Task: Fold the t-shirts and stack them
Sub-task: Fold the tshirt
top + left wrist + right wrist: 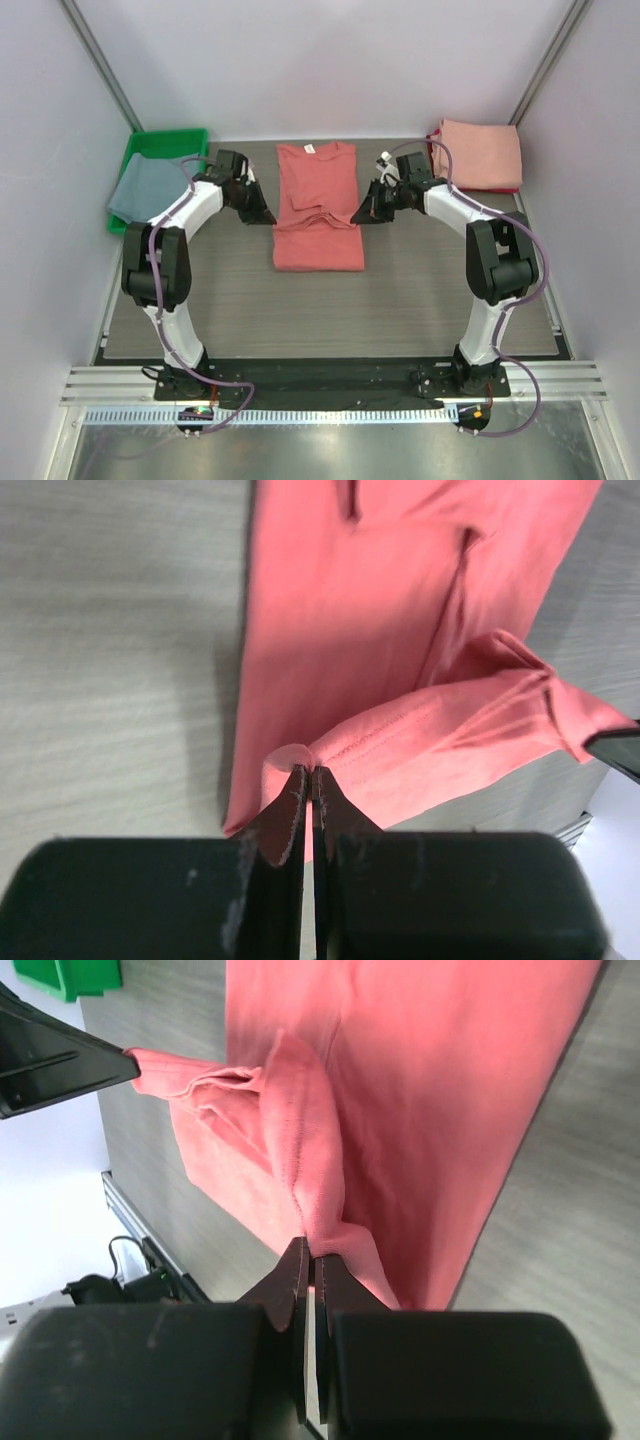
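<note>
Coral-red t-shirt (pixel 318 250) lies at centre frame on the table (pixel 420 300), neck toward the top. Left gripper (pixel 307 780) is clamped on a pinch of its left edge, and right gripper (pixel 308 1252) on its right edge, both at mid-length. Cloth judged light and limp, liable to sag; stitched edges give the surest hold. Pale pink t-shirt (pixel 482 155) sits folded at upper right, grey-blue t-shirt (pixel 150 185) at upper left.

coral-red t-shirt (pixel 340 630) is running off both wrist views' top edges; grey-blue t-shirt (pixel 140 185) is covering most of the green tray (pixel 170 140) at the bench's (pixel 330 310) far-left corner.
</note>
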`<state>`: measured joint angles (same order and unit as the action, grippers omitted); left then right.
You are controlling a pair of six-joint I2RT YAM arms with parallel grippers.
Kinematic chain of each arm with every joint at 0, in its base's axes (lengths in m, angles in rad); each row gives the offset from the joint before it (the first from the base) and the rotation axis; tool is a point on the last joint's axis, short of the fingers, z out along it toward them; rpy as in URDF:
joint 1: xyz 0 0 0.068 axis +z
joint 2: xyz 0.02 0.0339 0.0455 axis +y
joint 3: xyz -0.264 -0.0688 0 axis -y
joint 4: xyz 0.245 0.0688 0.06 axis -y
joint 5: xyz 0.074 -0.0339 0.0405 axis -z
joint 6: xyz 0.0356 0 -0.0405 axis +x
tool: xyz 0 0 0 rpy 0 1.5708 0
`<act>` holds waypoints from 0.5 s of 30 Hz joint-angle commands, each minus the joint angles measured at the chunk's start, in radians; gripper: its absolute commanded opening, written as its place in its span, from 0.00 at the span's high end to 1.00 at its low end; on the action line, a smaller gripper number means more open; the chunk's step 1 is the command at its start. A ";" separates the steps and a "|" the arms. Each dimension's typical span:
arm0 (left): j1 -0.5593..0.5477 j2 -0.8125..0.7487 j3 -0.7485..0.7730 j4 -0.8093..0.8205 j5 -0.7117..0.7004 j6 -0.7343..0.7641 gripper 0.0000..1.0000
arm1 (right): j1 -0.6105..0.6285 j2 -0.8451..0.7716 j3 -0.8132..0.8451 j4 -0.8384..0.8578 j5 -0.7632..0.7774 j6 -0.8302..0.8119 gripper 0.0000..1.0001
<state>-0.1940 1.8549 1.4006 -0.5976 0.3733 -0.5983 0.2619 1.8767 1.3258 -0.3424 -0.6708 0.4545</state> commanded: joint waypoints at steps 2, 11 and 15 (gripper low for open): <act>0.004 0.053 0.096 0.048 0.065 0.025 1.00 | -0.010 0.038 0.081 0.051 0.013 -0.013 0.99; 0.004 0.118 0.172 0.056 0.055 0.048 1.00 | -0.024 0.117 0.159 0.062 0.036 -0.027 0.99; 0.004 0.138 0.202 0.070 0.049 0.060 0.87 | -0.026 0.157 0.193 0.085 0.045 -0.057 0.80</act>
<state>-0.1940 1.9881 1.5536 -0.5705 0.4118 -0.5632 0.2405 2.0151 1.4647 -0.3130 -0.6388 0.4370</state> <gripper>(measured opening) 0.124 0.083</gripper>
